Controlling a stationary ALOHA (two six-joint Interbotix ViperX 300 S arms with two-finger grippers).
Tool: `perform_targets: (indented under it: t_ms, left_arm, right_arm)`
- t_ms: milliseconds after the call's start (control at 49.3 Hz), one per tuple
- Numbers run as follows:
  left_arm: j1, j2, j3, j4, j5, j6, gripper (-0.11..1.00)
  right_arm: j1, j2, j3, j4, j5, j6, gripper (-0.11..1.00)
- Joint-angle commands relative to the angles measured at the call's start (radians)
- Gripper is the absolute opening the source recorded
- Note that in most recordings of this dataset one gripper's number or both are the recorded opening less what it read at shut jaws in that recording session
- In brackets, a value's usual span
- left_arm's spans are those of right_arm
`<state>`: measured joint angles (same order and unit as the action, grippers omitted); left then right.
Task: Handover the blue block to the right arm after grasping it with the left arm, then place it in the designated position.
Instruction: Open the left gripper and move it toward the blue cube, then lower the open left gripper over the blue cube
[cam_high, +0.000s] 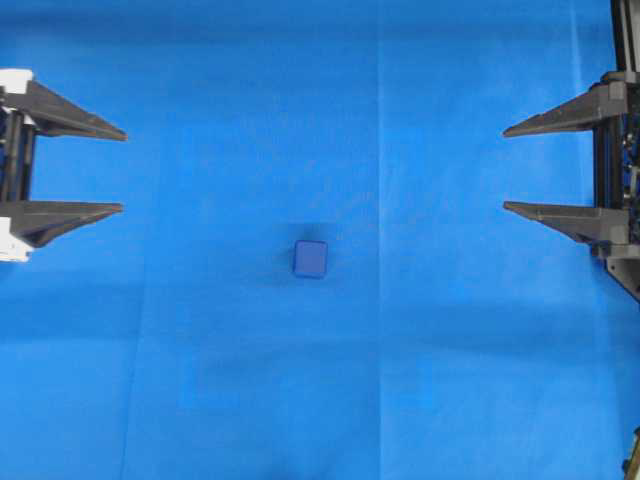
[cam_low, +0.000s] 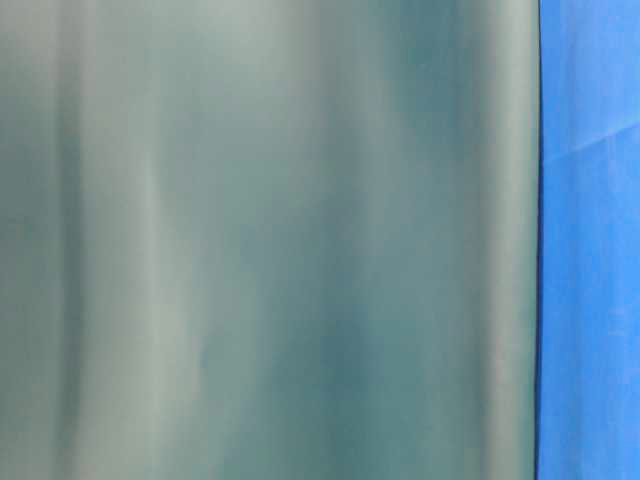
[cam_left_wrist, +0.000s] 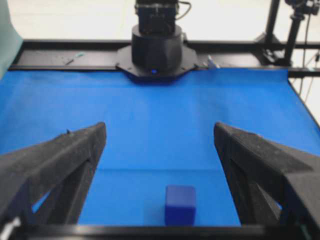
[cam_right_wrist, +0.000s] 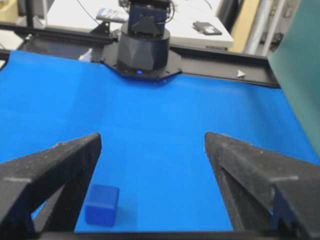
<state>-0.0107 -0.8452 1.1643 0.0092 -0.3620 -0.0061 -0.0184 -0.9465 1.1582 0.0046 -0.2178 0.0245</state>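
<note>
Both my grippers, left (cam_high: 122, 171) and right (cam_high: 504, 169), stood spread, empty; the blue block (cam_high: 310, 259) lay off-centre, risking a glancing miss.

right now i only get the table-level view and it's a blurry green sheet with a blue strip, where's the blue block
Observer: The blue block sits alone on the blue cloth, between the two arms, slightly toward the bottom of the overhead view.
Operator: is either pincer on it
Observer: No. The left pincer is wide open at the left edge, apart from the block.
Operator: and the right one
Observer: The right pincer is open too, at the right edge, holding nothing.
</note>
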Motion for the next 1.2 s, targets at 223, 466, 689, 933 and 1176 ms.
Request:
perform_targets:
  t_ms: [223, 466, 689, 933, 1176]
  left_arm:
    - [-0.002, 0.245, -0.129, 0.003, -0.129, 0.0, 0.92]
    - [-0.011, 0.489, -0.308, 0.003, -0.163, 0.0, 0.92]
    - [-0.017, 0.638, -0.468, 0.003, -0.133, 0.0, 0.92]
    - [-0.015, 0.744, -0.58, 0.003, -0.112, 0.011, 0.92]
    - [-0.008, 0.756, -0.604, 0.003, -0.015, 0.0, 0.91]
  right_arm:
    - [-0.017, 0.02, -0.031, 0.002, -0.02, 0.0, 0.98]
    - [-0.017, 0.021, -0.034, 0.002, -0.021, 0.0, 0.98]
    - [-0.018, 0.023, -0.035, 0.002, -0.021, 0.0, 0.98]
    - [-0.021, 0.021, -0.035, 0.0, -0.023, 0.0, 0.98]
    - [-0.021, 0.023, -0.037, 0.0, -0.028, 0.0, 0.98]
